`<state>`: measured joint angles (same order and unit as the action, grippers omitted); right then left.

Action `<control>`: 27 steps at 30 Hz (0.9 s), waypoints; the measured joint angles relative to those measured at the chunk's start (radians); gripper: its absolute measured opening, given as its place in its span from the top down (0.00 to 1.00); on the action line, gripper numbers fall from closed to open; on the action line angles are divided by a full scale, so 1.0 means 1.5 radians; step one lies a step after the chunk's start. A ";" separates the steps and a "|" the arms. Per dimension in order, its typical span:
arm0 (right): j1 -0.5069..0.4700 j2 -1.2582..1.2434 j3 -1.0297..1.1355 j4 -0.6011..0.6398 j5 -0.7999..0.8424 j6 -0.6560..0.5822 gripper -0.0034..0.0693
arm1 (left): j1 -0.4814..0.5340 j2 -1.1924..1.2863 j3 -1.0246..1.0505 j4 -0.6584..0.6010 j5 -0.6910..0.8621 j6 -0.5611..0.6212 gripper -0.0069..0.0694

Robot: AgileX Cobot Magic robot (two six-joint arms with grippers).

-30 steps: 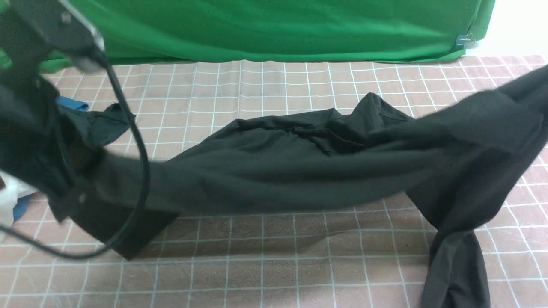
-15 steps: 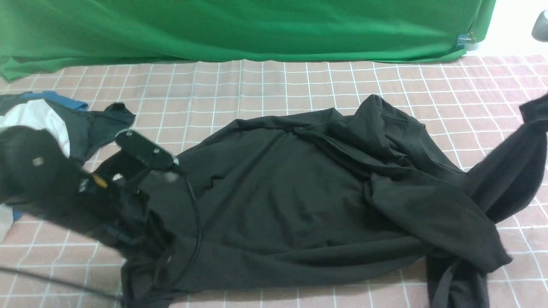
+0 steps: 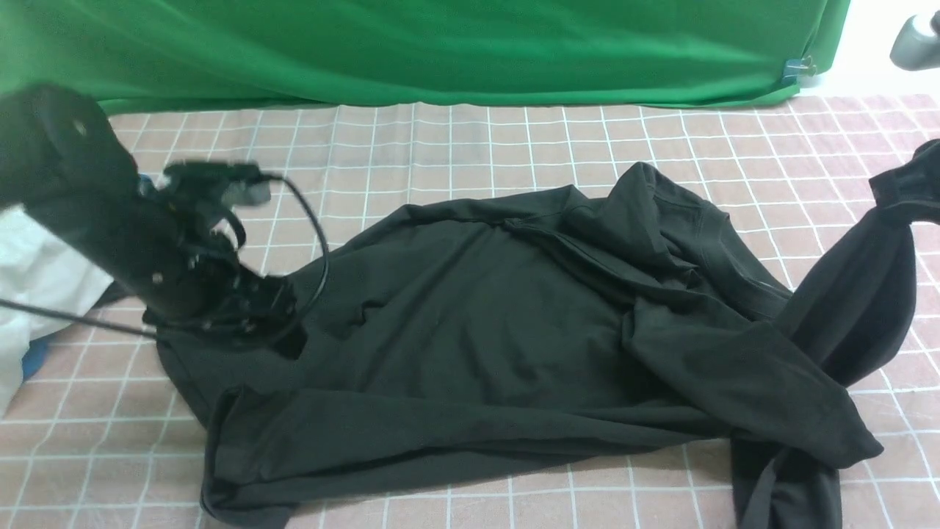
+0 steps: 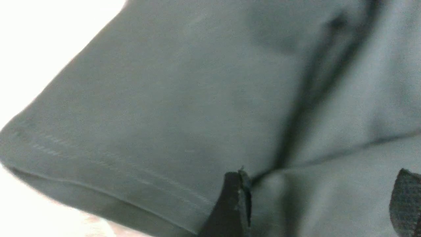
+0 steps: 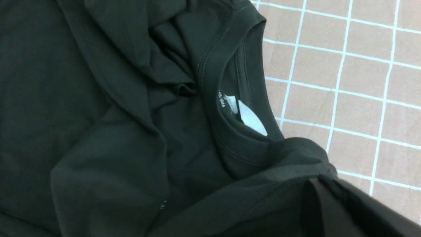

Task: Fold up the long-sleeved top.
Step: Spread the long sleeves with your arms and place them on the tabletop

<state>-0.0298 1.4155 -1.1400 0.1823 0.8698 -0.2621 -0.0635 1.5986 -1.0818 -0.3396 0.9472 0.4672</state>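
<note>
front view: the long-sleeved top (image 3: 477, 330) lies spread on the checked desk (image 3: 514, 139), one sleeve (image 3: 874, 294) raised at the right edge. left wrist view: the left claw (image 4: 317, 204) is released, fingers (image 4: 232, 204) apart over the cloth. right wrist view: the right claw (image 5: 325, 204) is clenched on sleeve fabric, near the white label (image 5: 251, 120).

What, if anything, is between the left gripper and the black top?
Nothing visible. The left gripper hangs open directly over the long-sleeved top, near its left edge. Its cable loops beside the arm, and the white garment lies further left.
</note>
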 joint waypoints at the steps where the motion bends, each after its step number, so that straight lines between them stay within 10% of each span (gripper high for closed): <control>1: 0.000 0.000 0.000 0.002 0.000 0.000 0.91 | -0.019 -0.023 0.003 0.007 0.006 0.013 0.13; 11: 0.000 0.000 -0.001 0.033 0.000 -0.023 0.91 | -0.285 -0.202 0.225 0.192 -0.100 0.132 0.47; 27: 0.000 0.000 -0.001 0.051 -0.001 -0.027 0.91 | -0.295 -0.038 0.306 0.297 -0.450 0.077 0.30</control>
<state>-0.0298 1.4155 -1.1409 0.2593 0.8690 -0.3029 -0.5062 1.5421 -0.6223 0.1066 0.2730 0.5821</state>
